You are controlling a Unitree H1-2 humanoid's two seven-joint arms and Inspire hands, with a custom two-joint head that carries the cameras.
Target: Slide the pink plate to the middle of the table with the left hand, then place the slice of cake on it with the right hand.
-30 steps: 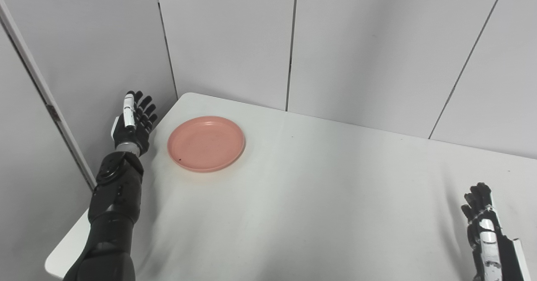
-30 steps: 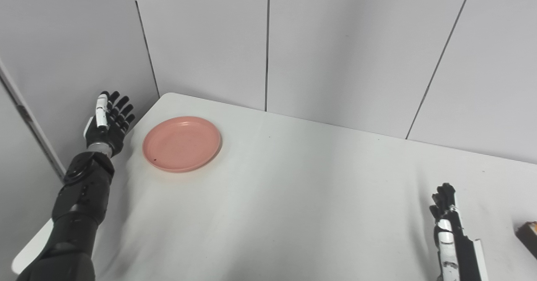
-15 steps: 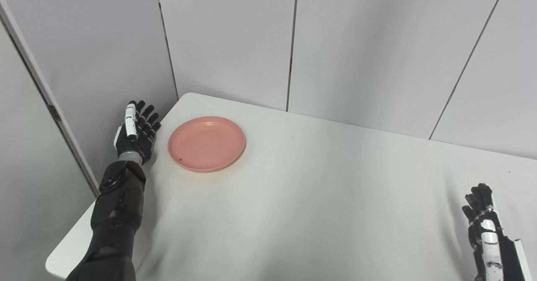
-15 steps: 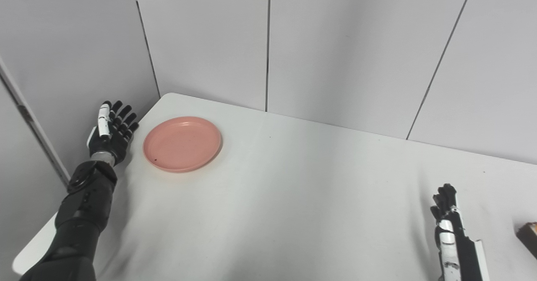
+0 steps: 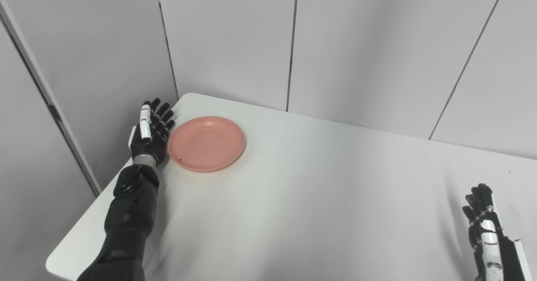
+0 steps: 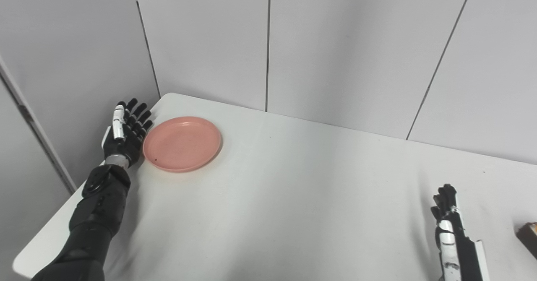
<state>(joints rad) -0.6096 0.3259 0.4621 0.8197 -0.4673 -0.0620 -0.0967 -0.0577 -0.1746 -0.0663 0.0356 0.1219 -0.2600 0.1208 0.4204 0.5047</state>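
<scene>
The pink plate (image 5: 206, 143) lies empty near the table's far left corner. My left hand (image 5: 150, 133) stands upright with fingers spread, open, right against the plate's left rim. My right hand (image 5: 482, 218) is at the bottom right, fingers straight and apart, holding nothing. A dark brown piece with an orange top, apparently the cake slice (image 6: 528, 235), shows only at the right edge of the right eye view, to the right of my right hand (image 6: 447, 214).
The white table (image 5: 314, 197) spans most of the view, with its left edge and rounded corner close to my left arm. Grey wall panels (image 5: 289, 42) rise right behind the table's far edge and along its left side.
My left hand has moved right from off the table's left edge to the plate's left rim. The plate and my right hand have stayed put.
</scene>
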